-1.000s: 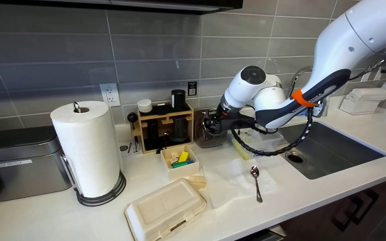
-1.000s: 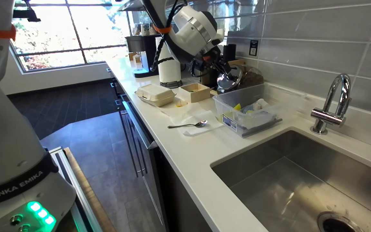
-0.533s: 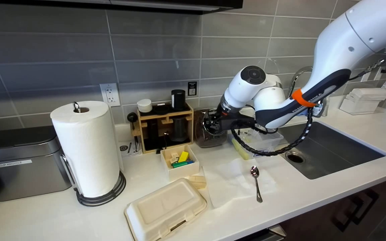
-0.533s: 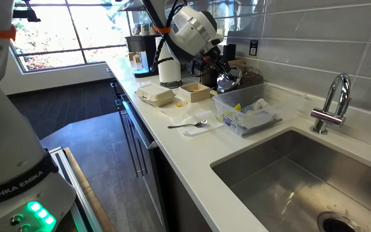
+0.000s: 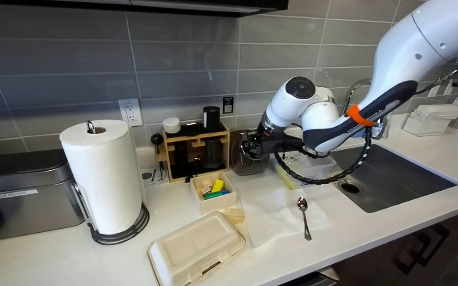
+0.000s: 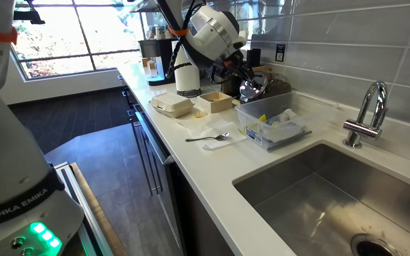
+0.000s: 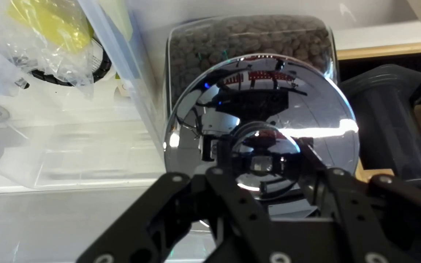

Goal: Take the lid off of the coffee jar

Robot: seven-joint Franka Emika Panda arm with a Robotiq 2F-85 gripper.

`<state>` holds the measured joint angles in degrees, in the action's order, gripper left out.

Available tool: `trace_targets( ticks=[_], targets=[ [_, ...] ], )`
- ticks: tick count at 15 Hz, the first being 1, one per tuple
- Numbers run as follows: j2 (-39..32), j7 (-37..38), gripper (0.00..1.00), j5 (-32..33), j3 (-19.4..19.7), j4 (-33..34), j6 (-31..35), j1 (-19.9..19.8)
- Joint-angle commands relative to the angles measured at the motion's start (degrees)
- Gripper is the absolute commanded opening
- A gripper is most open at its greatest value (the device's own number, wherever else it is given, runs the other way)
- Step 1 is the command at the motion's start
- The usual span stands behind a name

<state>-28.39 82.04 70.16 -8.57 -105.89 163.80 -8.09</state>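
Note:
The coffee jar is clear glass, full of dark beans, and stands against the tiled wall; it also shows in both exterior views. Its round chrome lid sits on the jar's slanted mouth and faces my wrist camera; it also shows in an exterior view. My gripper has a finger on each side of the lid's domed knob, and both appear to touch it. In both exterior views the gripper is at the lid. The fingertip ends are partly dark and hidden against the reflections.
A clear plastic bin stands close beside the jar, on the sink side. A wooden stand with black parts is on the jar's other side. A small box, takeout container, spoon and paper towels are on the counter.
The arm's upper links have shifted very slightly. The gripper, the lid and the jar look the same as before.

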Motion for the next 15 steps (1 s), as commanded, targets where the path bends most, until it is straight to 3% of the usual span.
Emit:
trace_targets(
  ticks=[1,9,15],
  targets=[
    [2.8,0.4,0.21,-0.5,-0.3,-2.1,-1.7,0.4],
    [4.9,3.5,0.21,3.7,1.0,-1.2,-0.2,1.5],
    [9.0,-2.1,0.21,-3.7,-2.0,-5.7,-3.3,0.3]
  ],
)
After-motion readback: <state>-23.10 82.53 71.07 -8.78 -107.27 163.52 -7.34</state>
